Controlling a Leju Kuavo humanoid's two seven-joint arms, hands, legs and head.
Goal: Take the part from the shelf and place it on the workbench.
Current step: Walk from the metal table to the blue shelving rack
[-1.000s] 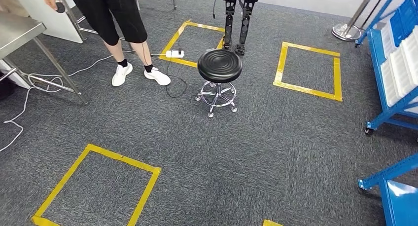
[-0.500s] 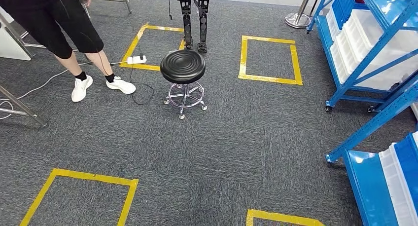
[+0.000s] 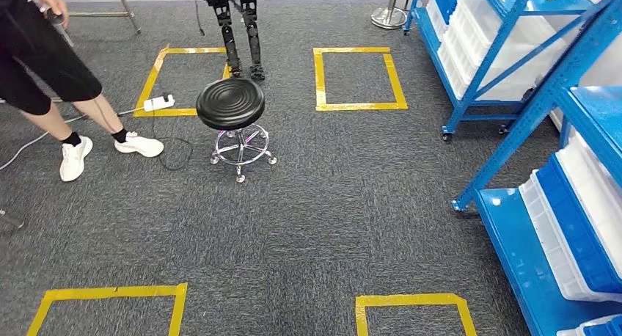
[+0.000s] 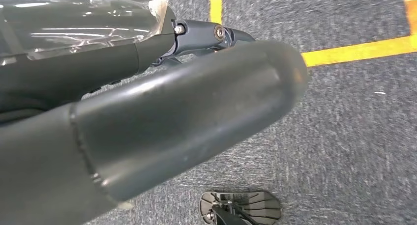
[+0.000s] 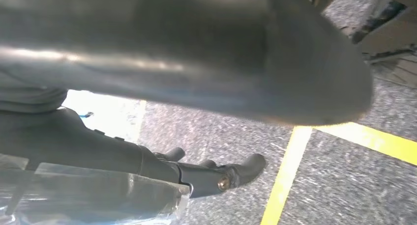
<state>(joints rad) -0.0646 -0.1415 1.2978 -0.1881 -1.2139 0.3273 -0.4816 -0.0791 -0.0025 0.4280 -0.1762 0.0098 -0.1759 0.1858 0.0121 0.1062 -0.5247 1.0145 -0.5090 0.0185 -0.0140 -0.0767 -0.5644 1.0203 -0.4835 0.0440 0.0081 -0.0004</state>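
Ahead, open grey carpet stretches between yellow tape squares [image 3: 359, 79]. From 1 to 4 o'clock stands the blue steel shelf [image 3: 513, 72] with white plastic bins [image 3: 484, 53]; which part I'm after, I can't make out. At 11 o'clock sits a round black ribbed stool [image 3: 230, 103] on chrome legs. My left hand [image 4: 147, 126] and right hand [image 5: 196, 63] hang blurred; whether the fingers are closed, I cannot tell.

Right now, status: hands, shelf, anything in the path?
Left hand and right hand hanging over carpet, nothing visibly held. Blue shelf ahead right, white bins on it; part not made out. Black stool and person ahead left.
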